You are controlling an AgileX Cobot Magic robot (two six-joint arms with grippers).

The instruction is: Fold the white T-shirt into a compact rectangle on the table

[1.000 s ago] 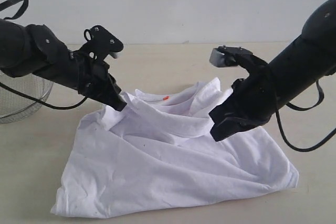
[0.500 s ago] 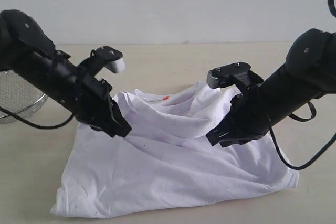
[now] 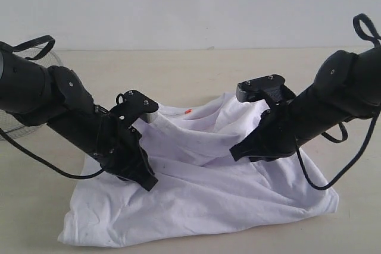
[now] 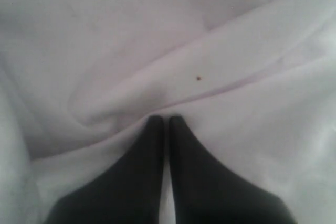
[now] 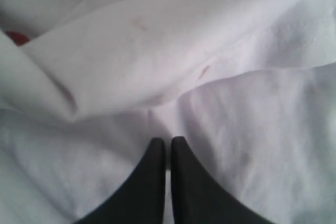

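Left gripper (image 3: pixel 146 181) sits low on the left side of the exterior view, its tip down on the white T-shirt (image 3: pixel 202 200). In its wrist view the left gripper (image 4: pixel 165 121) has its jaws pressed together, and creases in the cloth run straight into the tips. I read that as the empty gripper pressing on top of the shirt. The right gripper (image 3: pixel 238 153) comes in from the right of the frame, a little higher. Its wrist view shows the right gripper (image 5: pixel 168 142) closed the same way, with a fold of cloth running in to the tips, so I take it to be resting on the shirt empty too.

The shirt lies on the table (image 3: pixel 178 69) across the lower centre of the exterior view. Its hem side is toward the bottom edge, and the collar with its orange neck tag (image 3: pixel 188 112) is toward the back. The upper part is bunched into a ridge between my two arms rather than lying flat.

My judgement is that I am still early in the folding, with neither gripper carrying cloth, and the shirt is far from a compact rectangle.

Next I need the left arm to stay on the shirt while the right arm moves up toward the back. The left sits lower and further toward the bottom of the frame than the right.
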